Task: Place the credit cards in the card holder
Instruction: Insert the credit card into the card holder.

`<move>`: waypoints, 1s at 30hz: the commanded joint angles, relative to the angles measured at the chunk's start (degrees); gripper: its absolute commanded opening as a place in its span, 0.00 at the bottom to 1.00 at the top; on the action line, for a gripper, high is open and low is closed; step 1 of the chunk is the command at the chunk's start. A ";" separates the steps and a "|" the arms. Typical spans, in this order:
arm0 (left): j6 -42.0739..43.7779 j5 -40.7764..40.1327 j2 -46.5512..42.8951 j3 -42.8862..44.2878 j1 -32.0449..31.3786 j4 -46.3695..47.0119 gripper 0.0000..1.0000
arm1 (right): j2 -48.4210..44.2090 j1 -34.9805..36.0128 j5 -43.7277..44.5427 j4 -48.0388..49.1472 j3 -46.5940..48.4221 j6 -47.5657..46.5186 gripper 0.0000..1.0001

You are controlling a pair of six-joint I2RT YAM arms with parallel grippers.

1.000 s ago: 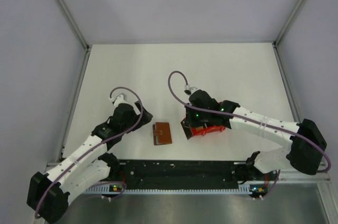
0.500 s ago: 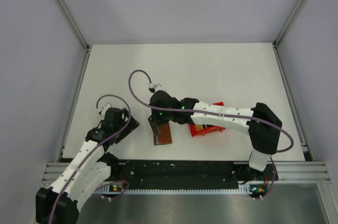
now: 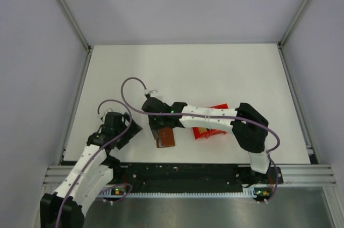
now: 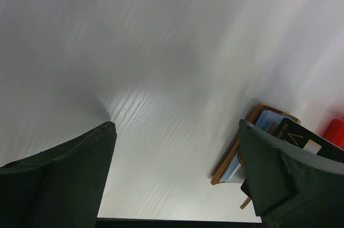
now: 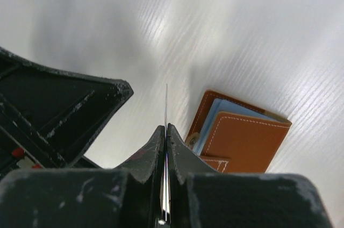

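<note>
The brown card holder (image 3: 166,139) lies open on the white table, with bluish clear plastic card (image 5: 214,114) sleeves inside it. My right gripper (image 3: 157,129) hovers at the holder's left edge, shut on a thin credit card (image 5: 166,107) that I see edge-on in the right wrist view. In the left wrist view this card (image 4: 293,134) looks dark, standing over the card holder (image 4: 230,164). My left gripper (image 3: 130,129) is open to the left of the holder, with only bare table between its fingers (image 4: 64,177).
A red plastic box (image 3: 214,131) sits right of the holder, partly under the right forearm. The black rail (image 3: 183,173) runs along the near table edge. My left gripper's dark body (image 5: 54,109) stands close to the right gripper's left side.
The right arm swung left from the red box to the card holder's left edge, carrying the card. The left arm drew back toward the near left.
</note>
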 commanded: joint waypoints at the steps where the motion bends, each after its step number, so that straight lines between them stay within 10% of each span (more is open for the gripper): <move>1: 0.71 3.21 -0.66 -1.70 0.31 2.81 0.98 | 2.06 0.79 2.46 -1.13 4.59 -0.07 0.00; 21: 3.70 4.88 -0.48 -1.26 0.31 6.07 0.99 | -8.92 -0.27 7.83 -4.74 -4.81 -2.09 0.00; 30: 7.92 17.79 3.12 -2.40 0.23 16.95 0.98 | -13.84 -4.39 5.99 -4.47 -10.26 -3.06 0.00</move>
